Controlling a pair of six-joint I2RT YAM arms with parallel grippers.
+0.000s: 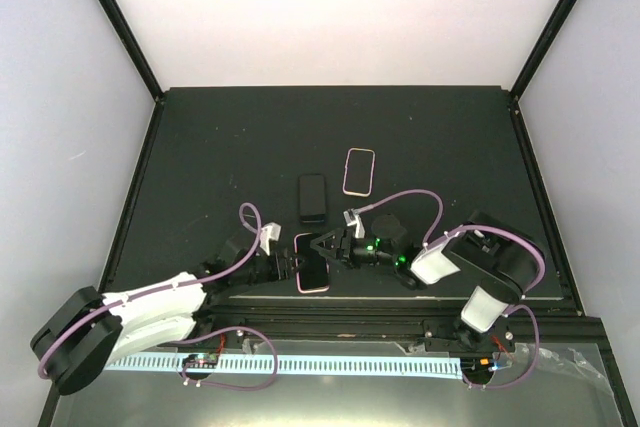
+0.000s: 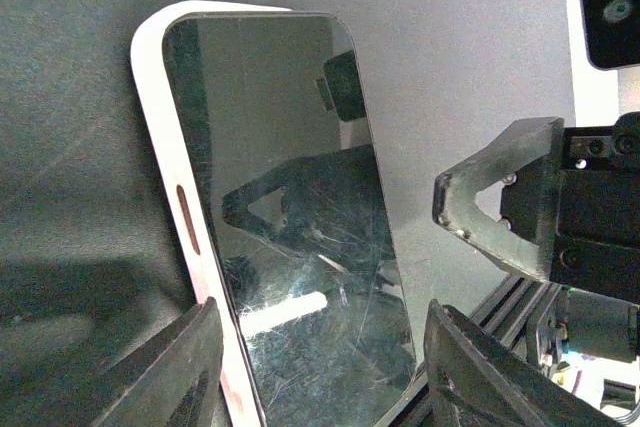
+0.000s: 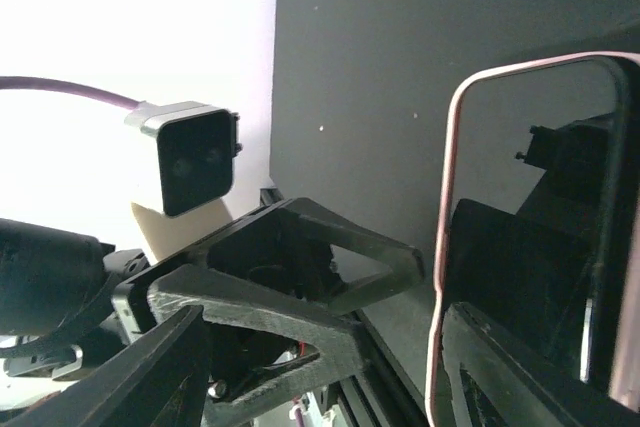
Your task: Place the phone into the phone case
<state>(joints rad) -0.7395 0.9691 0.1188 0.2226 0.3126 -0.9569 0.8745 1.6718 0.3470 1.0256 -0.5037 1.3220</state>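
The phone point(image 1: 313, 269), dark glass in a pale pink frame, is at the table's near edge between both grippers. In the left wrist view the phone point(image 2: 290, 217) runs away from me, its side with a reddish button showing. My left gripper point(image 2: 320, 372) is open beside the phone; it also shows in the top view point(image 1: 297, 266). My right gripper point(image 1: 324, 244) is open at the phone's far end. In the right wrist view point(image 3: 330, 367) its right finger overlaps the phone point(image 3: 530, 197). A pink-rimmed phone case point(image 1: 359, 171) lies farther back.
A black phone-sized slab point(image 1: 312, 197) lies flat just behind the phone. The metal front rail point(image 1: 400, 322) runs close under both grippers. The left gripper's triangular finger point(image 3: 300, 267) sits between my right fingers. Black frame posts stand at the table's back corners.
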